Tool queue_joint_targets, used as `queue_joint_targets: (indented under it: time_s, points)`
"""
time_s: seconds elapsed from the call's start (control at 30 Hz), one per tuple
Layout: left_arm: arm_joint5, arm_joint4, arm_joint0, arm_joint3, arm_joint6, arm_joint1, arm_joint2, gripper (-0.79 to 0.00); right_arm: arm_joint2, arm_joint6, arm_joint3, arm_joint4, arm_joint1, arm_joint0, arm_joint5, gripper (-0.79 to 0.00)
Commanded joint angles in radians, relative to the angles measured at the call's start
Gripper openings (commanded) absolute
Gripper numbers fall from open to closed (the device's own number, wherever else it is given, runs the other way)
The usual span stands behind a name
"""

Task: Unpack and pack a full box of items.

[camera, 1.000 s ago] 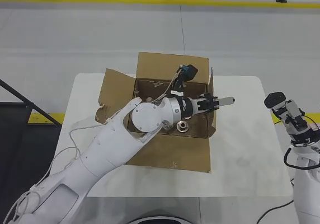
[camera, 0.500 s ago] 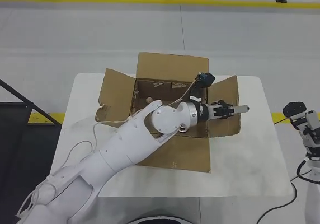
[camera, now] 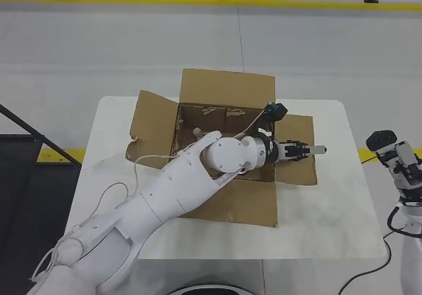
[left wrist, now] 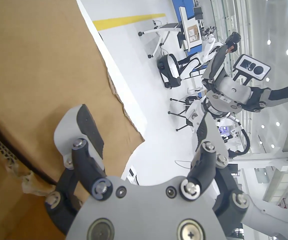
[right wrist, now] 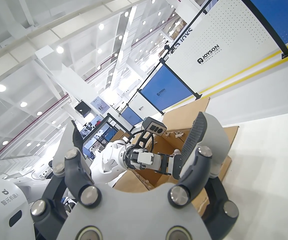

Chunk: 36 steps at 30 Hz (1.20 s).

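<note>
My left gripper [camera: 308,150] hangs over the box's [camera: 229,87] right-hand flap [camera: 304,170], jaws spread wide with nothing between them. In the left wrist view one finger [left wrist: 85,123] sits just above the brown flap [left wrist: 41,58], close to it, though I cannot tell if it touches. The flap lies folded outward, almost flat on the table [camera: 329,214] beneath my jaws. The open mouth of the box is behind them, back toward my wrist. My forearm covers most of the inside, so I cannot say what is in there.

My right gripper [camera: 382,140] is held up off the far side of the table, well apart from the box, jaws also wide and empty [right wrist: 136,123].

I judge this to be the very start of unpacking. All the flaps look turned out and nothing lies on the table yet. The next move calls for drawing my left jaws back over the opening and tipping them down. They should go in wide enough to close on the first item without snagging the flap's torn edge.
</note>
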Motion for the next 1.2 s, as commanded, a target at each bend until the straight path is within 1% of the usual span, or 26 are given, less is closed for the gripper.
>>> queue_joint_targets:
  time_s: [0.0, 0.13, 0.27, 0.4, 0.5, 0.67, 0.87, 1.03, 1.17]
  points:
    - [-0.003, 0.002, -0.001, 0.011, -0.002, -0.006, -0.002, 0.0, -0.008, 0.001, 0.003, 0.0, 0.002, 0.005, 0.0, 0.0]
    - [-0.006, 0.006, -0.001, 0.022, -0.009, -0.013, -0.012, 0.0, -0.019, 0.0, 0.006, -0.001, 0.005, 0.013, 0.0, 0.0]
    - [-0.02, 0.014, 0.0, -0.007, -0.016, -0.011, -0.043, 0.0, -0.035, 0.003, 0.008, 0.004, 0.009, 0.026, 0.003, 0.0]
    - [-0.034, 0.044, 0.008, -0.081, -0.028, 0.007, -0.103, 0.0, -0.062, 0.021, 0.016, 0.01, 0.012, 0.047, 0.024, 0.0]
    - [-0.031, 0.083, 0.034, -0.16, -0.035, 0.032, -0.171, 0.0, -0.085, 0.039, 0.022, 0.026, 0.015, 0.07, 0.036, 0.0]
    - [0.008, 0.152, 0.137, -0.354, -0.053, 0.086, -0.326, 0.0, -0.149, 0.109, 0.026, 0.06, 0.02, 0.118, 0.06, 0.0]
    - [0.084, 0.27, 0.31, -0.628, -0.09, 0.145, -0.519, 0.0, -0.235, 0.171, 0.098, 0.028, 0.024, 0.196, 0.127, 0.0]
    - [0.13, 0.341, 0.459, -0.822, -0.111, 0.179, -0.655, 0.0, -0.303, 0.183, 0.18, -0.026, 0.025, 0.256, 0.162, 0.0]
    - [0.144, 0.366, 0.563, -0.929, -0.119, 0.197, -0.748, 0.0, -0.338, 0.168, 0.25, -0.065, 0.025, 0.293, 0.178, 0.0]
